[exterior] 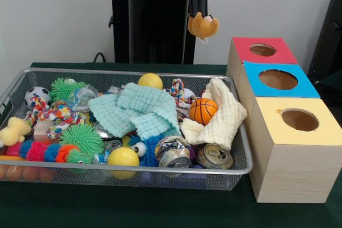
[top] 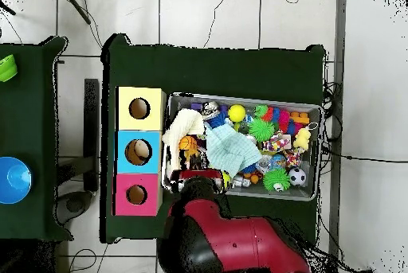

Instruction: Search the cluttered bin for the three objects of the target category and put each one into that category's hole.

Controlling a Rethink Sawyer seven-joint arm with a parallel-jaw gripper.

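Observation:
High over the back edge of the wire bin [exterior: 32, 73], my gripper [exterior: 202, 15] is shut on a small orange-brown plush toy [exterior: 203, 26], which dangles below the fingers. It hangs just left of the red box [exterior: 243, 52]. A blue box [exterior: 251, 76] and a yellow box [exterior: 270, 126] follow in a row toward the front; each has a round hole on top. In the overhead view the gripper shows at the end of the red arm [top: 231, 242] near the bin's lower left corner, beside the red box [top: 123, 194]. A yellow plush duck [exterior: 13, 131] lies at the bin's left end.
The bin [top: 243, 97] is heaped with clutter: a mint cloth [exterior: 136, 109], a cream cloth [exterior: 224, 116], an orange basketball [exterior: 203, 110], yellow balls [exterior: 123, 157], crushed cans [exterior: 175, 153], spiky green balls [exterior: 81, 137] and a small football [exterior: 35, 95]. A side table holds a blue bowl [top: 12, 181].

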